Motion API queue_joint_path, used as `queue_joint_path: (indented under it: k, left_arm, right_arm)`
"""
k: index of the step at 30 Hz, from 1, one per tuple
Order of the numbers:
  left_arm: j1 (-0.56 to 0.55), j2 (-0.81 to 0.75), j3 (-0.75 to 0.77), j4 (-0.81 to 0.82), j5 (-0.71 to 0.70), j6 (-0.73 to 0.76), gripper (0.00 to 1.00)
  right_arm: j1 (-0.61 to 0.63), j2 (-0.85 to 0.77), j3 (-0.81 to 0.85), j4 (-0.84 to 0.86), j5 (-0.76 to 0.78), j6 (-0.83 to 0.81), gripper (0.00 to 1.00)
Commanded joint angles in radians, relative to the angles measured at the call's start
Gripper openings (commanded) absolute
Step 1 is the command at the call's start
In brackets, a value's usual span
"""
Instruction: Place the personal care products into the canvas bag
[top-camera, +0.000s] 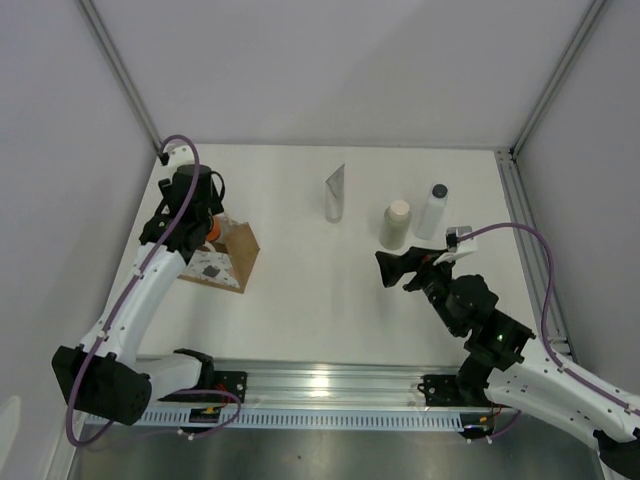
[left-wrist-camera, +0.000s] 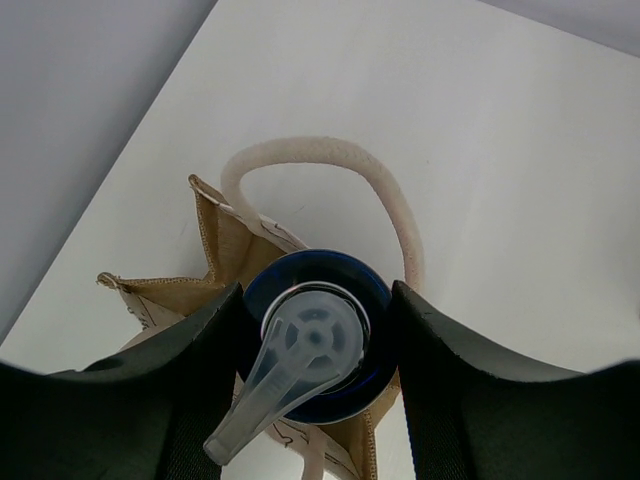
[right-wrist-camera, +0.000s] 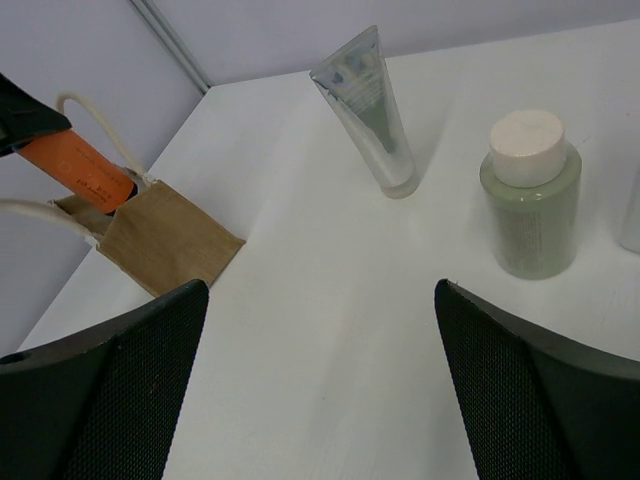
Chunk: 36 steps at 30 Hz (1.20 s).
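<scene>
One white table (top-camera: 320, 300) is carrying everything. At its nine o'clock the canvas bag (top-camera: 225, 262) is standing open-mouthed. The left gripper (left-wrist-camera: 318, 360) is hanging above it, pinching the tilted orange bottle (right-wrist-camera: 80, 170) at its blue cap, the bottle's lower end at the bag's mouth. The right gripper (right-wrist-camera: 320, 300), at four o'clock, is spreading wide around nothing. The tube (top-camera: 335, 193) is standing at twelve o'clock. The clear bottle (top-camera: 433, 211) and cream bottle (top-camera: 396, 224) are standing side by side at two.
</scene>
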Motion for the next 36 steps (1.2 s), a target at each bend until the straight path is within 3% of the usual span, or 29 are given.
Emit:
queue_joint_path:
  k: [1,16,32,33,36]
  left_arm:
    - [0.018,0.015,0.01,0.099,-0.005,0.009,0.0]
    - [0.018,0.025,-0.069,0.187,0.149,0.056,0.01]
    - [0.02,0.035,-0.259,0.343,0.138,-0.01,0.01]
    - [0.019,0.029,-0.263,0.349,0.14,-0.002,0.01]
    - [0.018,0.023,-0.267,0.356,0.16,0.004,0.18]
  right_arm:
    - [-0.003,-0.011,0.041,0.009,0.0,0.012,1.0]
    - [-0.003,-0.003,0.039,0.012,0.002,0.008,1.0]
    - [-0.004,-0.006,0.042,0.009,0.002,0.008,1.0]
    - [-0.004,-0.005,0.042,0.011,0.0,0.009,0.99]
    - [-0.004,-0.003,0.044,0.009,-0.001,0.008,0.99]
